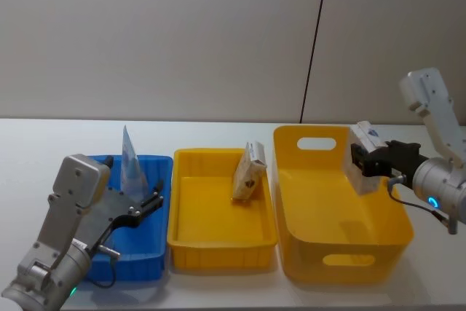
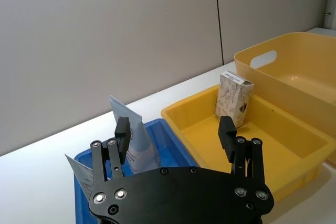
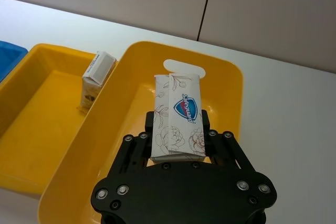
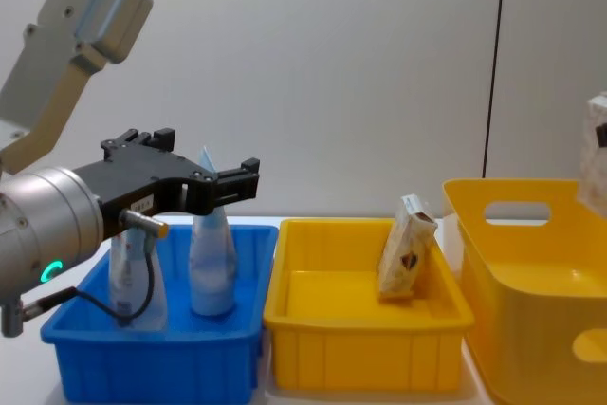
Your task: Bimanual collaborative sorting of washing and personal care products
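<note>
1. Reference: shallow yellow bin. The tan packet stands inside it, tilted toward its right wall.
2. Right gripper is right of that bin, above the adjoining deep yellow bin. It is clamped on the white carton, which sticks out past the fingertips, blue logo up.
3. Left gripper is left of the shallow bin, over the blue bin. Fingers are spread and empty.
4. Two pale pouches stand upright in the blue bin, one just past the fingertips.

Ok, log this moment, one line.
left gripper open over blue bin | right gripper shut on carton over deep yellow bin | packet leaning in shallow bin
</note>
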Robot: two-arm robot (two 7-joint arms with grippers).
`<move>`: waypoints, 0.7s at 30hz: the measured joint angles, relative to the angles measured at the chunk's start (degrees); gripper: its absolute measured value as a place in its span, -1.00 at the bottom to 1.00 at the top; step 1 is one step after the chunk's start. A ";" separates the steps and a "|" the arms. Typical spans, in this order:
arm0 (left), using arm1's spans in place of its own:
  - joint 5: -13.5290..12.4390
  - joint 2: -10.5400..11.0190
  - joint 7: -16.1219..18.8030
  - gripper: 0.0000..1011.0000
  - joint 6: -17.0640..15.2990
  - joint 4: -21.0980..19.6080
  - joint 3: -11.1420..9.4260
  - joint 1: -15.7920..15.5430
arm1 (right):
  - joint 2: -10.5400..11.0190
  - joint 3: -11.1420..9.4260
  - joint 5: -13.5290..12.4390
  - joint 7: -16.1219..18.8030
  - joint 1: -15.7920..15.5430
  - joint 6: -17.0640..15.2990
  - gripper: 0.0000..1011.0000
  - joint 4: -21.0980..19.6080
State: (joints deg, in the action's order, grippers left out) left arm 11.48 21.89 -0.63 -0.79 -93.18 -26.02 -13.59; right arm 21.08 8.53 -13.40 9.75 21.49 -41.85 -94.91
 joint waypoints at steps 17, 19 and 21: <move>-0.01 0.00 0.00 0.98 0.00 0.00 0.01 0.00 | 0.53 -0.74 -0.18 0.41 -0.29 -0.23 0.84 -0.18; -0.09 -0.01 0.00 0.98 0.00 -0.04 0.06 -0.03 | 0.56 -0.77 -0.20 0.43 -0.30 -0.25 0.96 -0.18; -0.22 0.00 0.03 0.98 -0.02 -0.20 0.16 -0.12 | 0.57 -0.79 -0.21 0.44 -0.31 -0.26 0.98 -0.19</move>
State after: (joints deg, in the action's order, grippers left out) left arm 11.26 21.89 -0.60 -0.81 -93.37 -25.87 -13.70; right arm 21.65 7.74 -13.61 10.19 21.18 -42.10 -95.10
